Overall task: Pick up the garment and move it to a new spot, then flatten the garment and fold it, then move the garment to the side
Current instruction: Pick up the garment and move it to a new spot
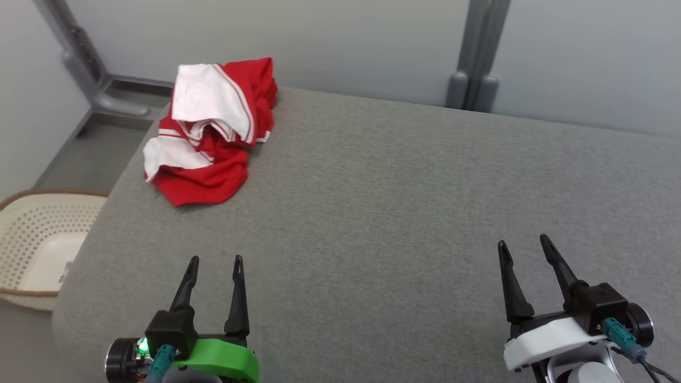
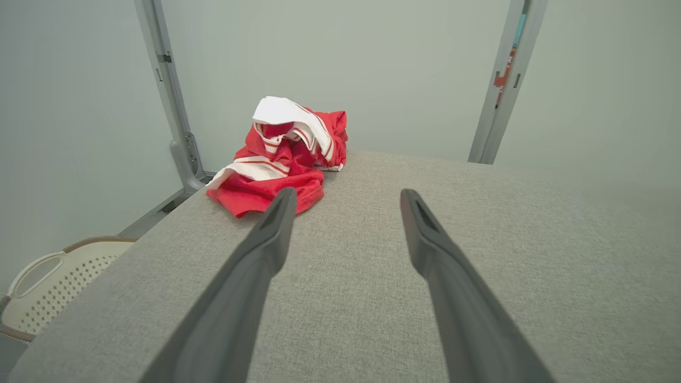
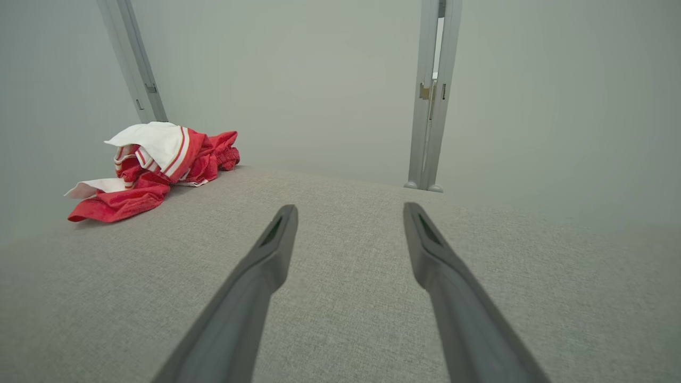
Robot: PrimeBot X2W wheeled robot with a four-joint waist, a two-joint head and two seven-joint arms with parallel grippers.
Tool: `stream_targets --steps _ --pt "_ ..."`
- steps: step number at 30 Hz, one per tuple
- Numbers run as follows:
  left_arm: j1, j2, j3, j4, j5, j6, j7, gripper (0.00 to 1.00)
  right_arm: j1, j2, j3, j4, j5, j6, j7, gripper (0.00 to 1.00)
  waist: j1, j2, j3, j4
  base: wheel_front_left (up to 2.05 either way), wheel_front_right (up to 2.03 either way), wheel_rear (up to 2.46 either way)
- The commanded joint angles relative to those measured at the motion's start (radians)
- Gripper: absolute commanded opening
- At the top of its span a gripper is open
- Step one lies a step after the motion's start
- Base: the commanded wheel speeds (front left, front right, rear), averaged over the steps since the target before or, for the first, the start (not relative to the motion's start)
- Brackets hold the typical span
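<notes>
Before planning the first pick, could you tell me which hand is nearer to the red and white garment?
Left. The left hand is at the near edge, almost in line with the garment in the far left corner; the right hand is far off to the right.

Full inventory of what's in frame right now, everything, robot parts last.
garment: 1, red with white panels and stripes, crumpled at the table's far left corner
table: 1, grey fabric top, spans most of the head view
basket: 1, cream, perforated, brown rim, on the floor off the table's left edge
frame posts: 2, grey metal, against the wall behind the table
wall: 1, pale grey, behind the table
left gripper: 1, dark fingers on a green mount, lower left over the table, open, holding nothing
right gripper: 1, dark fingers on a white mount, lower right over the table, open, holding nothing
</notes>
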Motion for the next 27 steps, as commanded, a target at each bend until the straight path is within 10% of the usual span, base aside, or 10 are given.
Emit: stream_targets --steps 1,12,27 --pt "-0.004 0.006 0.01 -0.002 0.006 -0.002 -0.001 1.0 0.002 -0.003 0.006 0.001 0.008 0.0 -0.003 1.0 0.0 0.0 -0.002 0.133 0.0 0.0 0.0" --pt "0.018 0.005 0.041 -0.013 0.008 0.004 -0.001 1.0 -0.009 -0.004 0.04 0.011 0.004 0.0 -0.003 1.0 0.0 0.0 0.005 0.247 0.0 0.0 0.0" --pt "-0.03 0.012 0.065 -0.051 -0.003 0.001 -0.001 1.0 -0.055 -0.004 0.066 -0.007 -0.016 0.0 -0.003 1.0 0.0 0.0 0.063 0.188 0.0 0.0 0.0"
